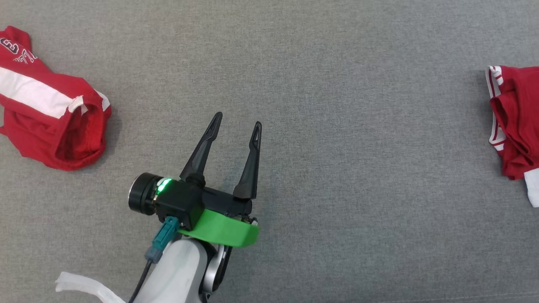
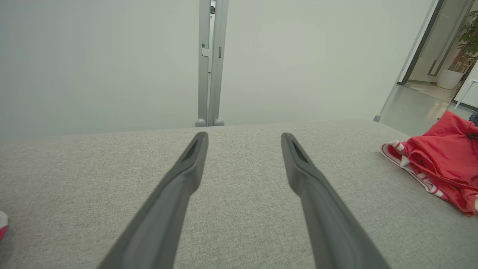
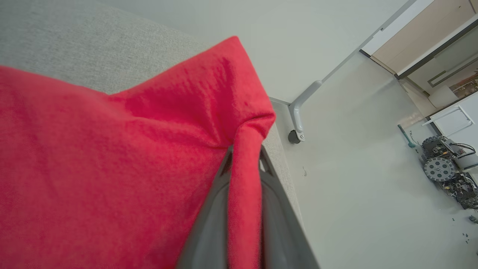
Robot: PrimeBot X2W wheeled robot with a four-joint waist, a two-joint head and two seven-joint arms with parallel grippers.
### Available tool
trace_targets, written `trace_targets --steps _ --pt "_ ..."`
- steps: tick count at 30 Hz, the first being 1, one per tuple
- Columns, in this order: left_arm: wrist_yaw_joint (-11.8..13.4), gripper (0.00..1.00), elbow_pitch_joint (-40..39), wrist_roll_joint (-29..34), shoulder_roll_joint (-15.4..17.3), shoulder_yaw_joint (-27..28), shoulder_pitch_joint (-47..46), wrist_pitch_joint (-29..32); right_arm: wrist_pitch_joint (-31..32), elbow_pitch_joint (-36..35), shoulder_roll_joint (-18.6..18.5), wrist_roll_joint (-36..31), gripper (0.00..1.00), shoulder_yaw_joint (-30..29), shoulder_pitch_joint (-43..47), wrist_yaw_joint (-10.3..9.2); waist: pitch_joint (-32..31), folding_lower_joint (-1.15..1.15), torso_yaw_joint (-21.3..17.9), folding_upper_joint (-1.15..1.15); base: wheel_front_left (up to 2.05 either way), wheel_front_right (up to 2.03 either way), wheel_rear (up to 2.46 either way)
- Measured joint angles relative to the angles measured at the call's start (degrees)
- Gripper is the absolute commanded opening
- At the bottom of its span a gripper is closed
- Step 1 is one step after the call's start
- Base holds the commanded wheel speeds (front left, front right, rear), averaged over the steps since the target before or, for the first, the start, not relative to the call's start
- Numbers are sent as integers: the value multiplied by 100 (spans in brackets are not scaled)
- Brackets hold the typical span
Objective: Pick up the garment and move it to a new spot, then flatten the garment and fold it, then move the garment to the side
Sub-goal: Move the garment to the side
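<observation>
- Grey woven cloth covers the desk (image 1: 337, 63). A broad stretch across the middle is bare, with a red heap at each side.
- Garment (image 1: 514, 118): red with white-and-red striped trim. It is bunched in folds at the desk's right side and partly cut off by the head view's border. Its long axis runs away from the robot and back, roughly along that side.
- Second red garment (image 1: 50, 105): it has a white band and some lettering. It lies crumpled at the left side, well apart from the first.
- Left end effector (image 1: 238, 119): the fingers are spread wide with nothing between them. It sits over bare cloth near the middle, tips pointing away from the robot. The tips do not touch the cloth.
- Right end effector (image 3: 246, 160): the fingers are pressed together on a narrow fold of the garment's red fabric. The fold runs up between them, and the rest billows to one side. The desk's edge is just beside the fingers, with floor beyond it.
- Key relation: the garment lies to the right of the left end effector and well apart from it. The right arm is the nearer one and has the grip.
- Judgement: this is the pick-up step, with flattening and folding not yet begun. The bare middle looks like the natural new spot. That means a carry leftward, across the garment's long axis.
- Risk, as a guess: a single pinched fold may let the bulk drag or slip.
</observation>
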Motion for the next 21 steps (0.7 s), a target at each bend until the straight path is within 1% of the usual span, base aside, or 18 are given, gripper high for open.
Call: trace_targets --steps 2,3,4,8,12,17,21 --pt "5 100 15 -15 0 2 1 0 1 93 4 -101 0 -126 -3 0 -6 0 36 0 0 0 0" --pt "5 100 25 -18 0 4 1 0 1 126 4 -175 43 -201 -3 0 -26 0 45 0 0 0 0" --pt "7 100 25 -31 0 11 2 0 1 141 3 -226 100 -277 -2 0 -46 0 49 0 0 0 0" --pt "32 100 26 -82 0 68 20 0 0 159 112 -433 100 -536 18 0 -189 0 31 0 0 0 0" --pt "31 100 43 -144 0 131 112 0 0 -74 396 -591 100 -668 118 0 -394 0 0 0 0 0 0" --pt "34 100 40 -254 0 333 366 0 -1 -860 1018 -461 100 -689 385 -1 -742 0 -44 0 0 0 0" --pt "33 100 34 -278 -1 488 586 0 -4 -1696 1537 -91 100 -536 785 -1 -1044 0 -66 0 0 0 0"
